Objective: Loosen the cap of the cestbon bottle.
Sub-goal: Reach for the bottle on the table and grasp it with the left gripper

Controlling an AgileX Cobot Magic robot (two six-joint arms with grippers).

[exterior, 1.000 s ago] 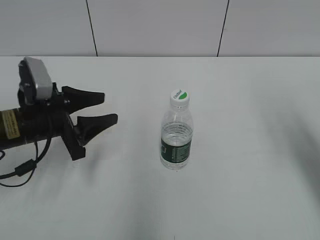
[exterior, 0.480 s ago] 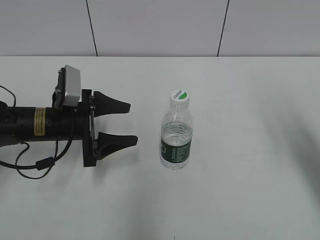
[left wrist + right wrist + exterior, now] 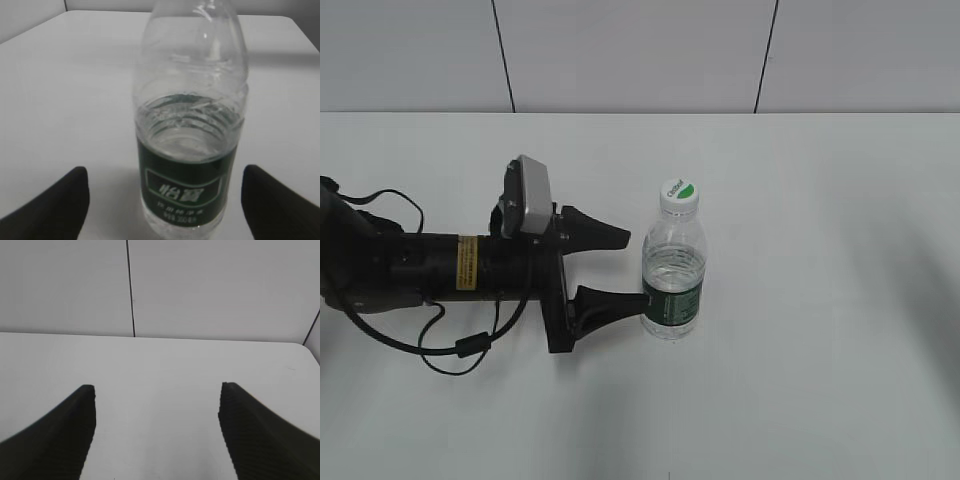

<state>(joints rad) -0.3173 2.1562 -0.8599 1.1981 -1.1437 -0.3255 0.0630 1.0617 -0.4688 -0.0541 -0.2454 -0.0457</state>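
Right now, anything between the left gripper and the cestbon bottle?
Nothing visible. The left gripper is open, and the cestbon bottle stands upright right at its fingertips; in the left wrist view the bottle's lower part shows between them. The cap is unobstructed too.

I read this as a lab or robot test cell rather than a home or shop. The plain white tabletop point(image 3: 800, 400) fills most of my exterior view, with a single water bottle point(image 3: 672, 270) on it. Behind it I see a pale grey panelled wall point(image 3: 640, 50) split by thin dark vertical seams, with no decoration or furniture. A black robot arm point(image 3: 430, 270) lies low over the surface, a small grey camera box point(image 3: 532, 196) on its wrist and a loose black cable point(image 3: 450, 345) looping beneath it.
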